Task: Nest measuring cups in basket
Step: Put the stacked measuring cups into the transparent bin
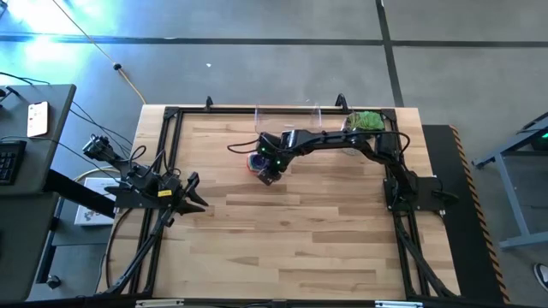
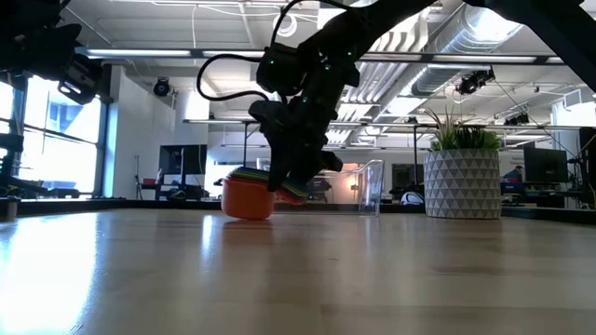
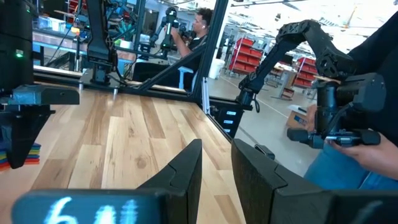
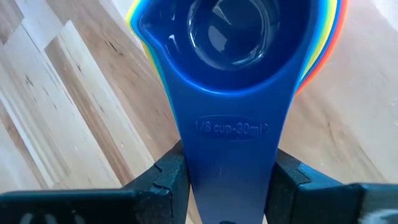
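Closest in on your right wrist view, the right gripper (image 4: pixel 227 186) has its jaws closed on the flat handle of the blue cup (image 4: pixel 230 37), marked 1/8 cup 30 ml; that cup sits nested on top of the stack (image 2: pixel 250 195), with yellow and orange rims showing round it; the stack rests on the bench (image 1: pixel 282 248), an orange cup (image 2: pixel 247 201) outermost at its base; just beyond the stack stands the clear basket (image 1: pixel 291 120), apart from it, near the far edge; past that, the potted plant (image 1: pixel 366 121) fills the far right corner; your left gripper (image 1: pixel 193 192) waits at the left edge, jaws slightly parted, holding nothing.
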Controlling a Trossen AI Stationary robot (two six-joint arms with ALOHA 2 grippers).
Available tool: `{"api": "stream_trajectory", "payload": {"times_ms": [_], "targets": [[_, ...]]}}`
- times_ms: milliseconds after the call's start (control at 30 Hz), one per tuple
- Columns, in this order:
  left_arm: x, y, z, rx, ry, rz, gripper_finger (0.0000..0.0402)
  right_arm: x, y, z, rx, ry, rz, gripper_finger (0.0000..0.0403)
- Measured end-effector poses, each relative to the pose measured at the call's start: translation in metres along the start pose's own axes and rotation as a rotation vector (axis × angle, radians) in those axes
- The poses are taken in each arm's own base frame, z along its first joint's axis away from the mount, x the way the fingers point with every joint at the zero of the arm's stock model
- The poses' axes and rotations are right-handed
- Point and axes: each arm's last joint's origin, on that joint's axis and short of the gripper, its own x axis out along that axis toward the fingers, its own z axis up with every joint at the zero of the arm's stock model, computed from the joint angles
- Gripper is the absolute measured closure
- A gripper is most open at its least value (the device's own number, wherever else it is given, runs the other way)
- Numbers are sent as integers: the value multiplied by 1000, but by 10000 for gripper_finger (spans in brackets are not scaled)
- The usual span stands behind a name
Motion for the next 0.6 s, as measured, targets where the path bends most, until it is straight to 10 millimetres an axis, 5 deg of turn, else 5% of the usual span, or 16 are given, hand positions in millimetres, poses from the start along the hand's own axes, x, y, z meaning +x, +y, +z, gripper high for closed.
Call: {"api": "stream_trajectory", "payload": {"times_ms": [367,600], "targets": [[0,0,0,0,0,0,326,-25,5,11,-65,21,-38,275],[0,0,0,0,0,-1,326,-22,0,9,-55,36,-45,275]]}}
